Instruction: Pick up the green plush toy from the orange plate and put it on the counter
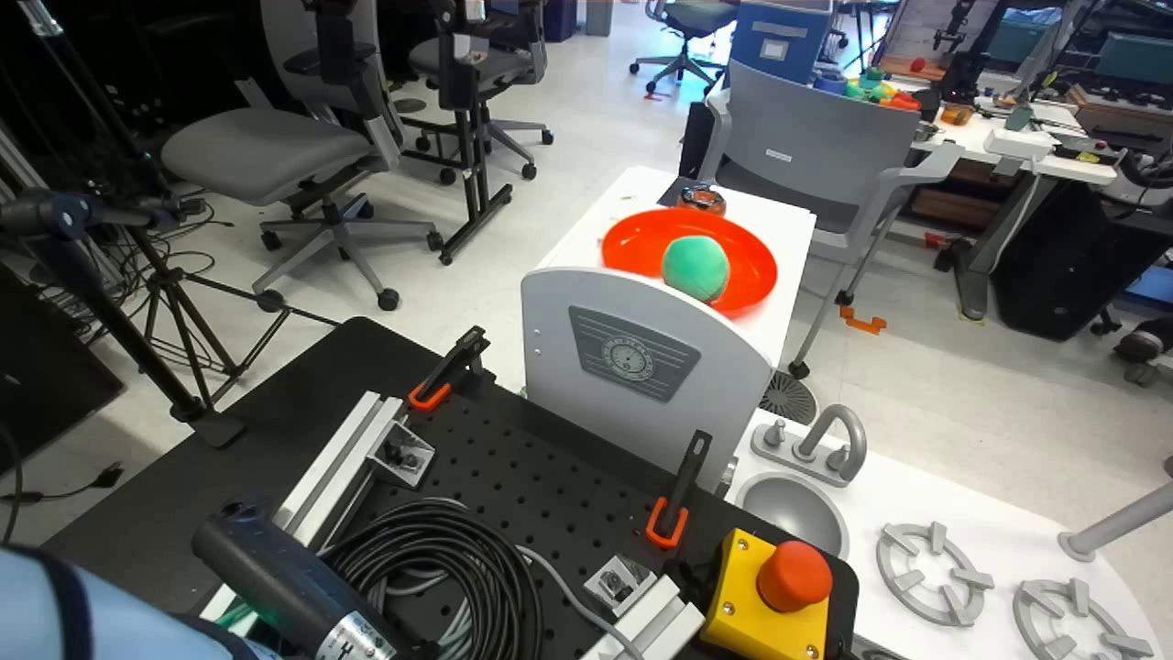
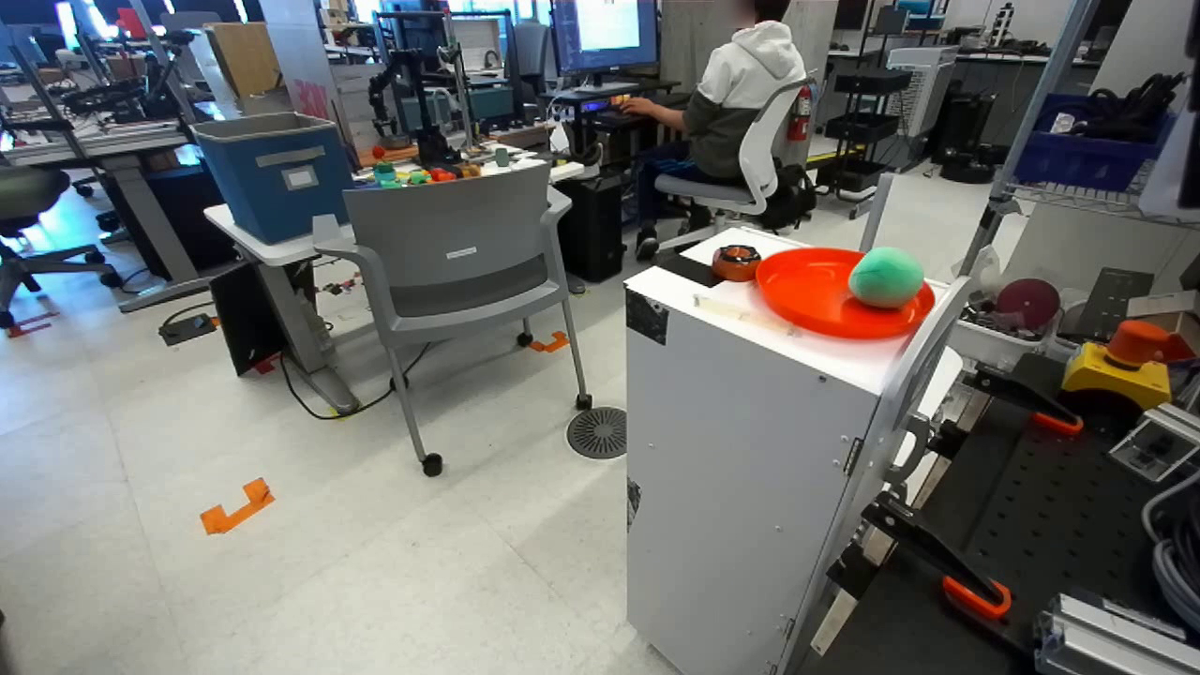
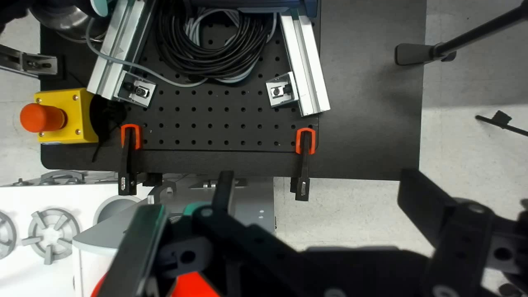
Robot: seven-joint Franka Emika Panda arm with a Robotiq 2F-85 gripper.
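The green plush toy (image 1: 696, 268) rests on the orange plate (image 1: 632, 236), near the edge by the grey panel. Both exterior views show the toy (image 2: 885, 277) in the plate (image 2: 797, 295). In the wrist view only part of the plate (image 3: 192, 285) shows behind my finger. My gripper (image 3: 317, 185) is open, with nothing between its fingers; the plate lies to the left of that gap in the picture. The gripper's fingers show at the top left of the first exterior view. The white counter (image 1: 985, 513) has a sink and burners.
The grey panel (image 1: 641, 353) with an emblem stands between the plate and the black table (image 1: 550, 477). Clamps (image 1: 674, 495) stick up at the table edge. An emergency stop box (image 1: 765, 596), a faucet (image 1: 829, 440) and a small orange-black object (image 2: 736, 262) are nearby.
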